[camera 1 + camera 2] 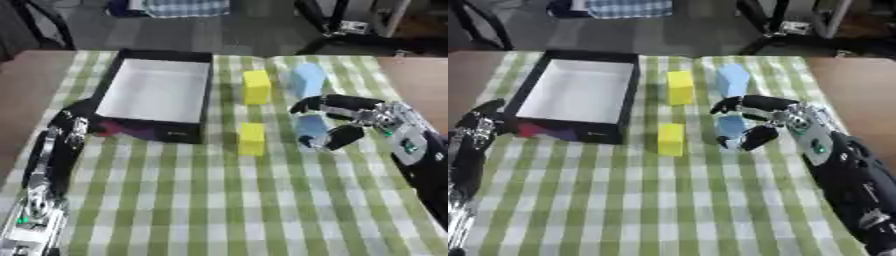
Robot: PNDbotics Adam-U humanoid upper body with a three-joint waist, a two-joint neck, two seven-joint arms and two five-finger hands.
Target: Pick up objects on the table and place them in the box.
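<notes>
- We are at the pick step: our right hand (346, 122), right of centre in the frame, has its fingers above and thumb below a small blue block (311, 126), spread wide round it. Whether the pads already bear on it or only bracket it, we cannot quite tell.
- That blue block stands on the checked surface (219, 200), just right of the near yellow block (251, 138).
- Two more pieces wait higher in the frame: a far yellow block (256, 86) and a pale blue block (307, 80) beside it, both on the surface and apart from our hand.
- The box (112, 85) sits in the upper left, black-walled with a white floor, open and holding nothing that we can see.
- Our left hand (483, 120) rests at the left edge, near the box's front corner; its fingers are too dim to read.
- Next, we judge, the grasp must settle, then a lift clear of the near yellow block and a carry leftward over the box's wall before release.
</notes>
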